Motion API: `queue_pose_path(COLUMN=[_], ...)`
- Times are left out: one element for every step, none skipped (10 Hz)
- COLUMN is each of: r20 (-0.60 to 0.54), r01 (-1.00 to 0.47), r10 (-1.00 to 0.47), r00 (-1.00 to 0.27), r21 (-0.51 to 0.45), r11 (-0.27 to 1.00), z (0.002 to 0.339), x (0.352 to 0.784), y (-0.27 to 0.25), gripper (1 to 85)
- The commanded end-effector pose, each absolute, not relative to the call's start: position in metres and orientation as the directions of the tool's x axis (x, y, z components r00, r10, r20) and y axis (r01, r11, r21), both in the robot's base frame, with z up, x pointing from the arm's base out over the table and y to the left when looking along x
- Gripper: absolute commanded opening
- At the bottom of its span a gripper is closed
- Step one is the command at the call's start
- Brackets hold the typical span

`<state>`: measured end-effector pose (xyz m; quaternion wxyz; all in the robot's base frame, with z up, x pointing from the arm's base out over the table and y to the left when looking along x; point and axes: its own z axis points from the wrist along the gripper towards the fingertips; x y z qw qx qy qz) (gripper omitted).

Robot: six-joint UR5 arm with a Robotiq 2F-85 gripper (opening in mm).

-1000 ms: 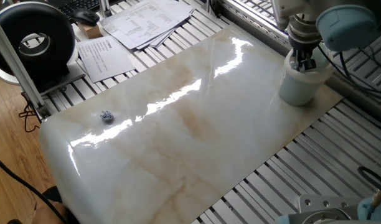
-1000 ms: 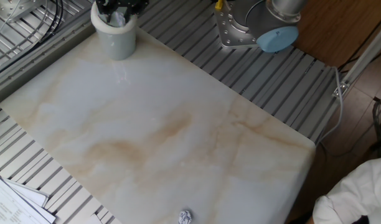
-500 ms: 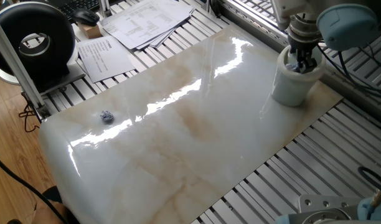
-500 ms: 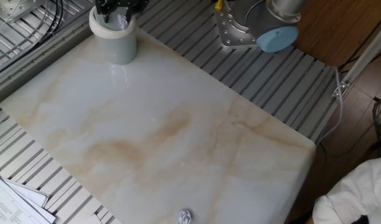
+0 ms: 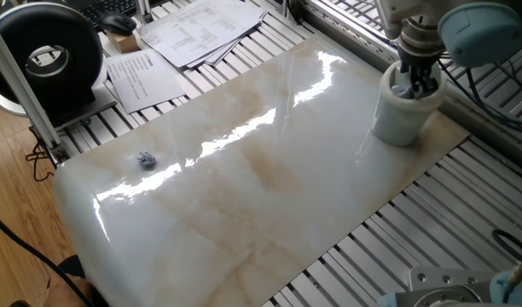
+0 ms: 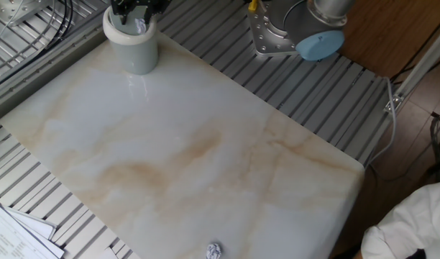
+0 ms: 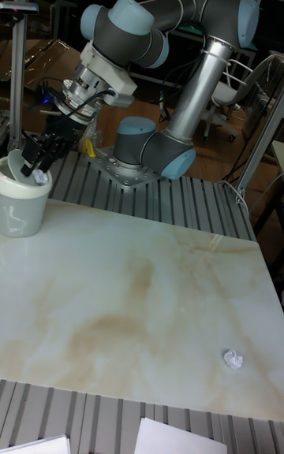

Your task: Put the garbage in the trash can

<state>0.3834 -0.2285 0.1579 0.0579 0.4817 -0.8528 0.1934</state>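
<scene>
The trash can (image 5: 399, 119) (image 6: 136, 49) (image 7: 22, 208), a plain white cup, stands at a corner of the marble slab. My gripper (image 5: 412, 85) (image 6: 139, 21) (image 7: 37, 170) hangs in its mouth. The fingertips are closed on a small garbage wad (image 6: 139, 26) (image 7: 37, 176) at about rim height. A second garbage wad (image 5: 146, 159) (image 6: 214, 250) (image 7: 232, 359) lies loose on the slab near the opposite corner, far from the gripper.
Printed paper sheets (image 5: 193, 30) and a round black device (image 5: 46, 58) sit past the slab's far side. The arm's base (image 6: 277, 36) (image 7: 146, 158) is bolted to the slatted table beside the slab. Cables (image 5: 491, 85) run near the trash can.
The trash can slid slightly along the slab about a second ago as the gripper moved in its mouth. Since then the gripper has closed slightly. The loose wad has not moved.
</scene>
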Motion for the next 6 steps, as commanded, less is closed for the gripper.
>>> queue_pose_path(r20=[0.286,0.287,0.284,0.282,0.269,0.261], r01=[-0.849,-0.849,-0.847,-0.846,-0.842,-0.837], r10=[-0.803,-0.802,-0.8,-0.801,-0.801,-0.798], r00=[-0.523,-0.524,-0.528,-0.529,-0.535,-0.543], r21=[-0.258,-0.256,-0.254,-0.255,-0.246,-0.236], r11=[0.462,0.463,0.468,0.469,0.48,0.493], z=[0.167,0.169,0.169,0.166,0.161,0.158], x=[0.377,0.377,0.378,0.381,0.384,0.385], y=[-0.223,-0.221,-0.218,-0.217,-0.212,-0.206], gripper=[51.3,51.0,50.0,49.0,47.7,47.3])
